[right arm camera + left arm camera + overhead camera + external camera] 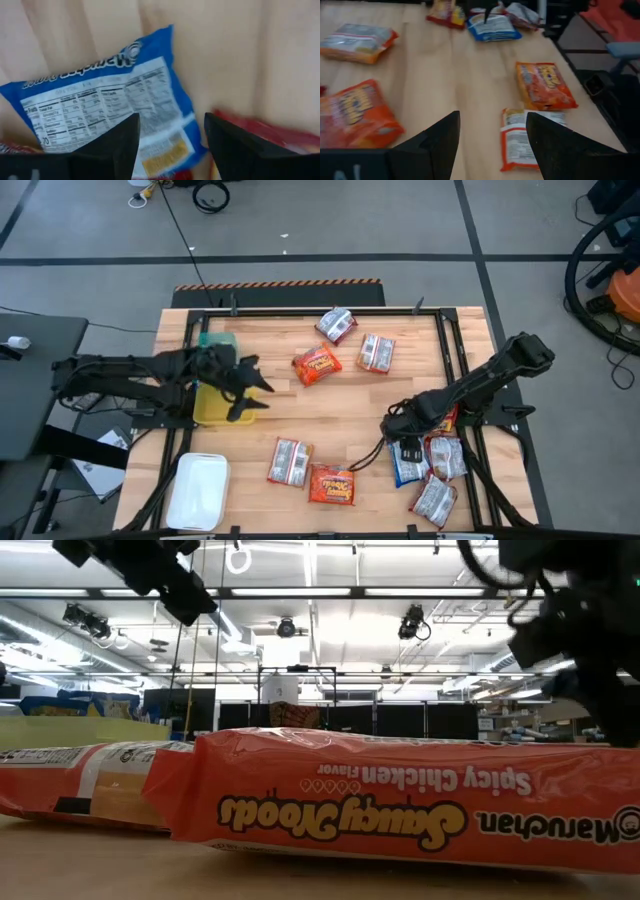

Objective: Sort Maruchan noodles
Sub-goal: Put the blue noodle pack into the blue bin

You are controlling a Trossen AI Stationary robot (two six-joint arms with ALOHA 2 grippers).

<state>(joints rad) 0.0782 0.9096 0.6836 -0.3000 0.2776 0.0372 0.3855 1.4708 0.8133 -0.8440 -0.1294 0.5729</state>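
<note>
Blue packet lies at the table's right with other noodles, right gripper open just above, likely for picking. Left gripper open, empty, over yellow bin.

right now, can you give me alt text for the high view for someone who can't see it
Overhead view of a wooden table scattered with flat crinkly plastic ramen packets, orange-red, silver-white and blue. The right tool, open, hovers over a blue-and-white packet at the right-hand cluster. The left tool, open, sits over a yellow plastic bin; a white plastic bin lies nearer the front.
</note>
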